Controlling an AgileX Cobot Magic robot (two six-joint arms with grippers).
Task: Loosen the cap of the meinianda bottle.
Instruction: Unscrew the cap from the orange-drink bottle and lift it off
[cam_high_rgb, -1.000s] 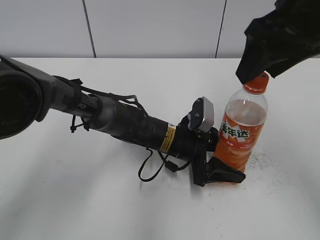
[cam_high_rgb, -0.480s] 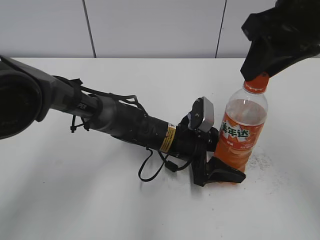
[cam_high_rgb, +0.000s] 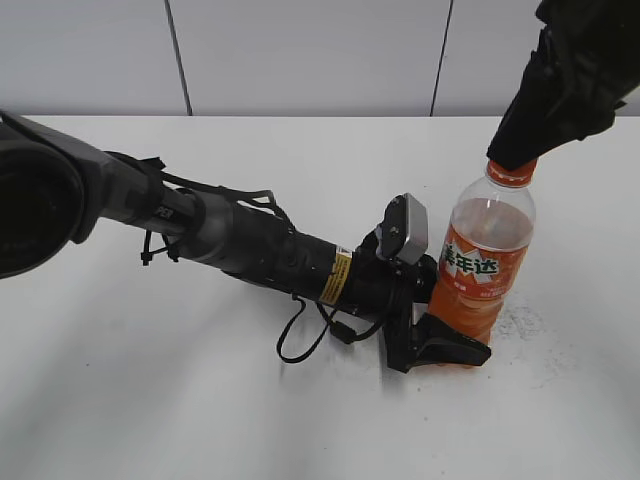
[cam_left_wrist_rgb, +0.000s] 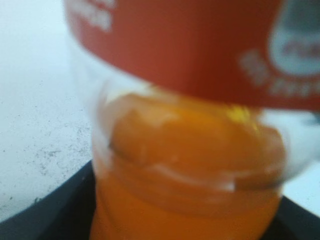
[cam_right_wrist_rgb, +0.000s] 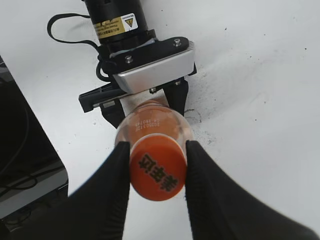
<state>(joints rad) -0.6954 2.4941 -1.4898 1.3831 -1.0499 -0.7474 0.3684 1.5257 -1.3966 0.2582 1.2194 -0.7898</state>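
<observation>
The round orange plastic cap (cam_right_wrist_rgb: 158, 169) is clamped between the closed right gripper (cam_right_wrist_rgb: 157, 170) fingers. The clear orange-labelled meinianda bottle (cam_high_rgb: 480, 275) is held at its base, apparently pinched, by the left gripper (cam_high_rgb: 440, 345); that view is blurred.

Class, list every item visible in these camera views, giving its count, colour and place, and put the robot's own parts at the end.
meinianda bottle: one, clear with orange drink and orange label, upright on the table right of centre.
cap: one, orange, on the bottle's neck.
table: one, white, under everything.
wall panels: light grey, behind the table.
left end effector: one, black, clamped around the bottle's base.
right end effector: one, black, fingers on either side of the cap.
</observation>
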